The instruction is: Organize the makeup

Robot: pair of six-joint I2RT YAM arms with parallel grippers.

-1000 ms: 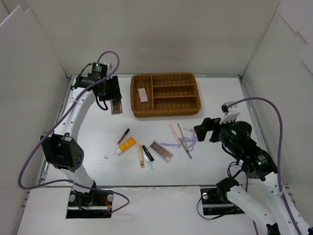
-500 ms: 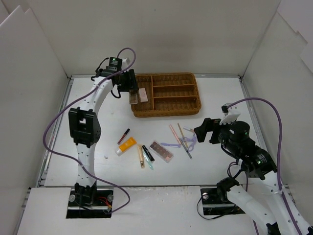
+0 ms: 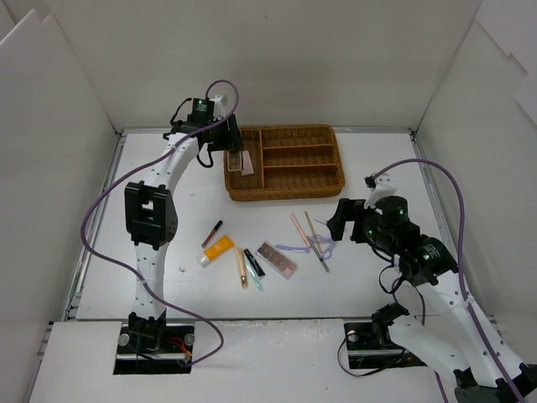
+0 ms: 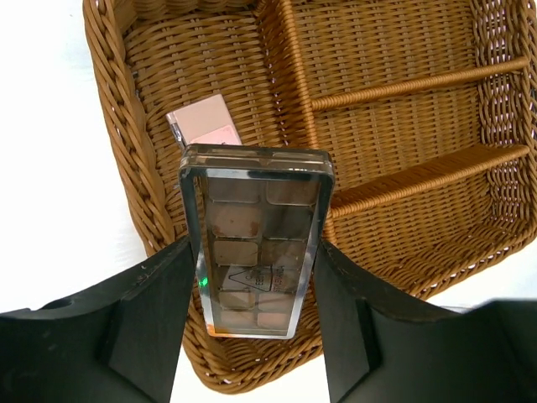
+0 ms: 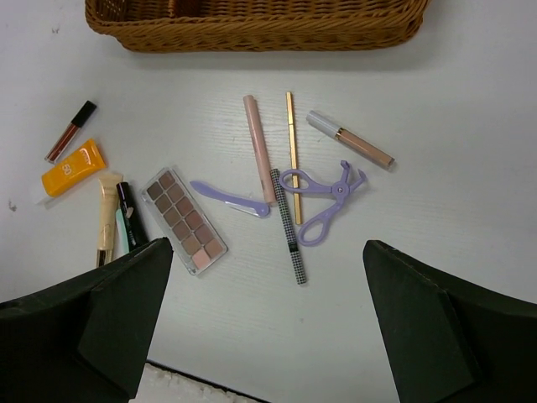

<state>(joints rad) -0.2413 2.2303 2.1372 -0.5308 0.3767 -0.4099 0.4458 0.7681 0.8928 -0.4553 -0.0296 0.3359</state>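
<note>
The flat white desk (image 3: 377, 168) is smooth. The brown woven wicker tray (image 3: 284, 196) on it is bumpy, with thin walls that split it into boxes. The right tool (image 5: 267, 269) is spread wide with nothing in it, over the loose makeup (image 5: 185, 220) in front of the tray. The left tool (image 4: 252, 252) pinches a long, hard, shiny brown eyeshadow palette (image 4: 256, 210) by its long sides, above the tray's left box. Both ends look to hang inside the tray's rim. If it is let go now, it could hit the rim, tip and slide out. It could also land on the flat pale pink compact (image 4: 204, 122) in that box. In front of the tray, the thin round pencils (image 5: 258, 147) could roll if bumped.
</note>
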